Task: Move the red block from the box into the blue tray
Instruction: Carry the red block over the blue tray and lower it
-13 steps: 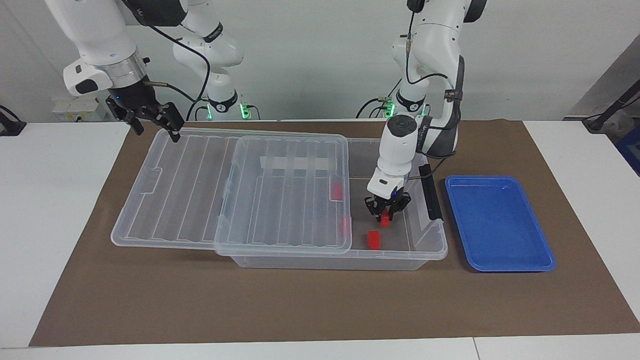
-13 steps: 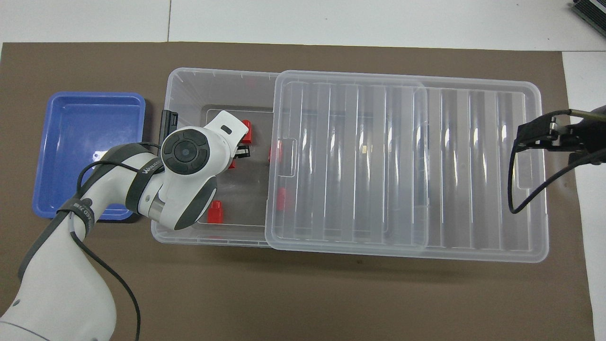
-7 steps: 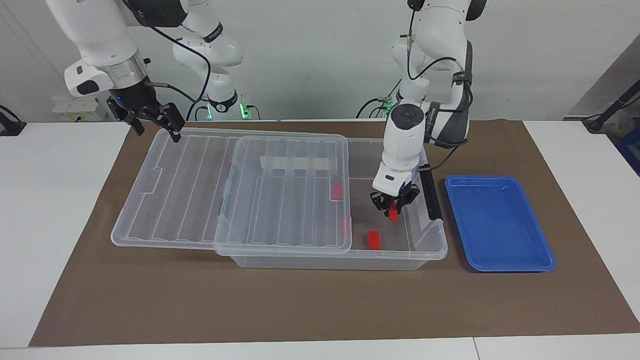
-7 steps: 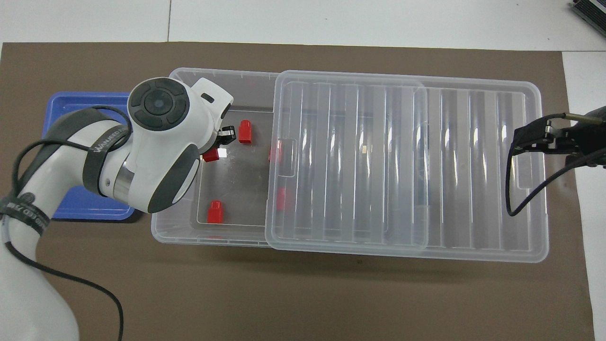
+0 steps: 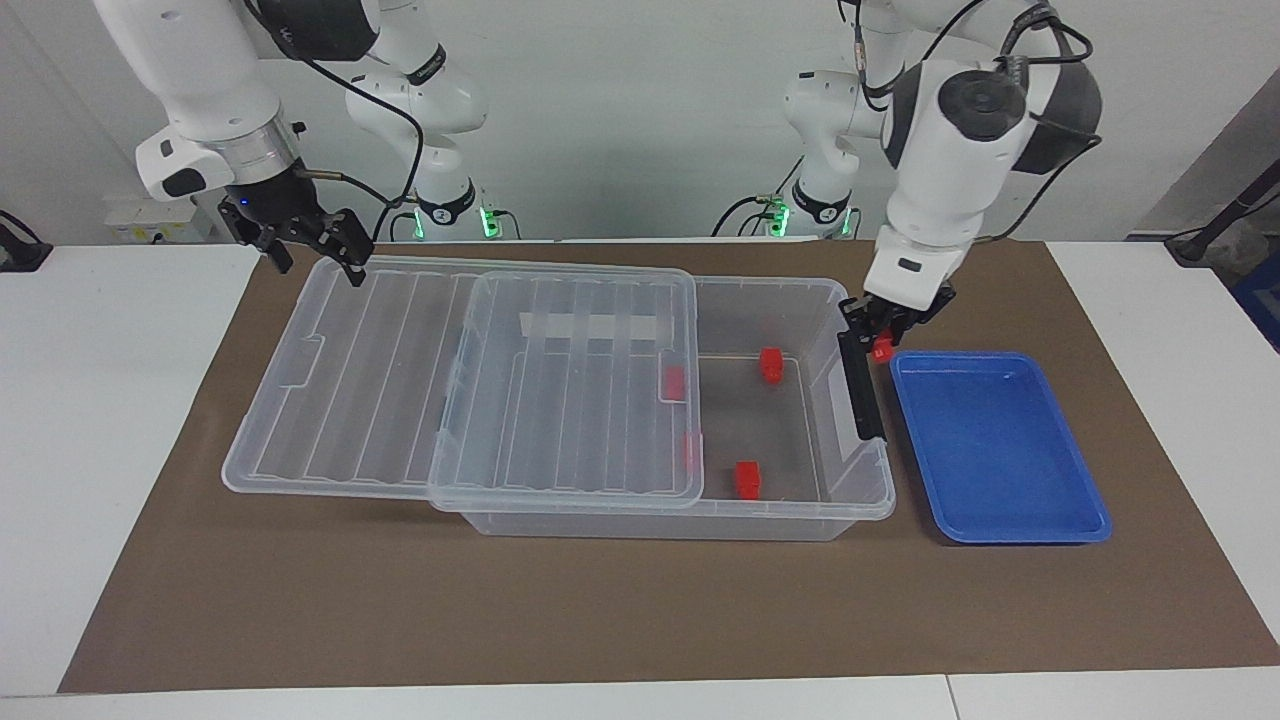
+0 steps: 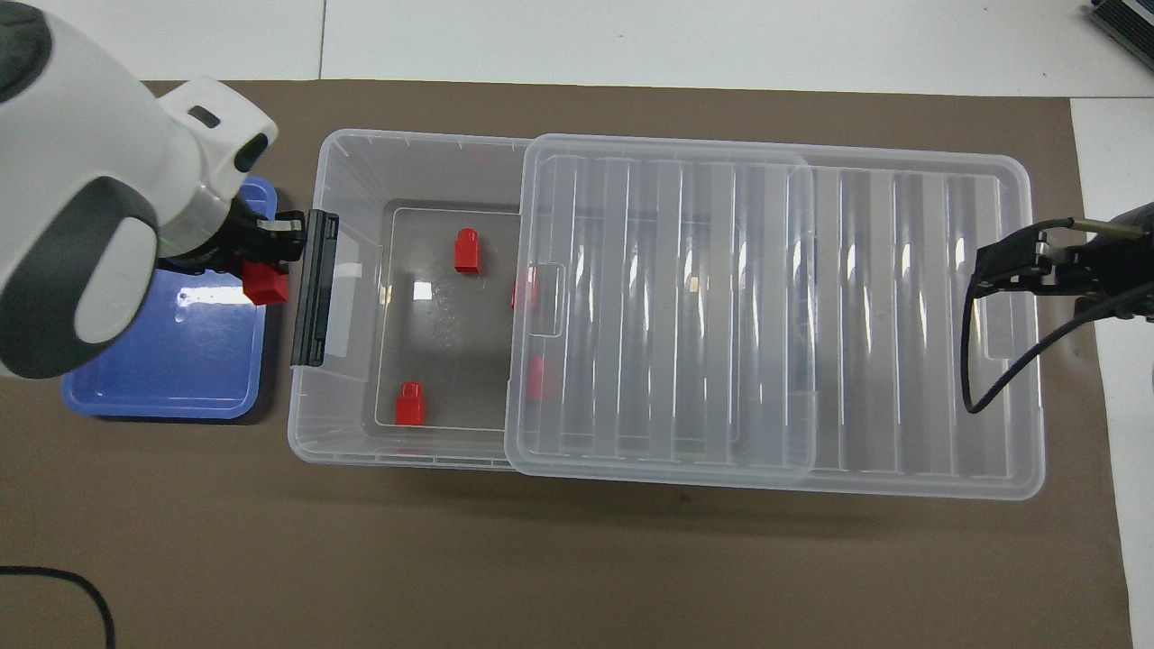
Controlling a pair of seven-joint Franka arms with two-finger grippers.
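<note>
My left gripper (image 5: 882, 335) is shut on a red block (image 5: 883, 348) and holds it in the air over the rim of the blue tray (image 5: 1000, 530), beside the box's dark clip handle (image 5: 860, 385). In the overhead view the block (image 6: 266, 284) hangs under the left gripper (image 6: 266, 261) over the edge of the tray (image 6: 162, 361). Two red blocks (image 5: 771, 364) (image 5: 747, 479) lie in the open end of the clear box (image 5: 860, 500). Two more (image 5: 676, 381) (image 5: 689, 452) show through the lid. My right gripper (image 5: 310, 245) is open at the lid's end.
The ribbed clear lid (image 5: 450, 380) is slid toward the right arm's end, half off the box and overhanging the brown mat (image 5: 640, 610). The tray sits on the mat at the left arm's end, close beside the box.
My left gripper has lifted a red block out of the box and carried it over the clip handle to the tray's edge. The right arm has barely moved.
</note>
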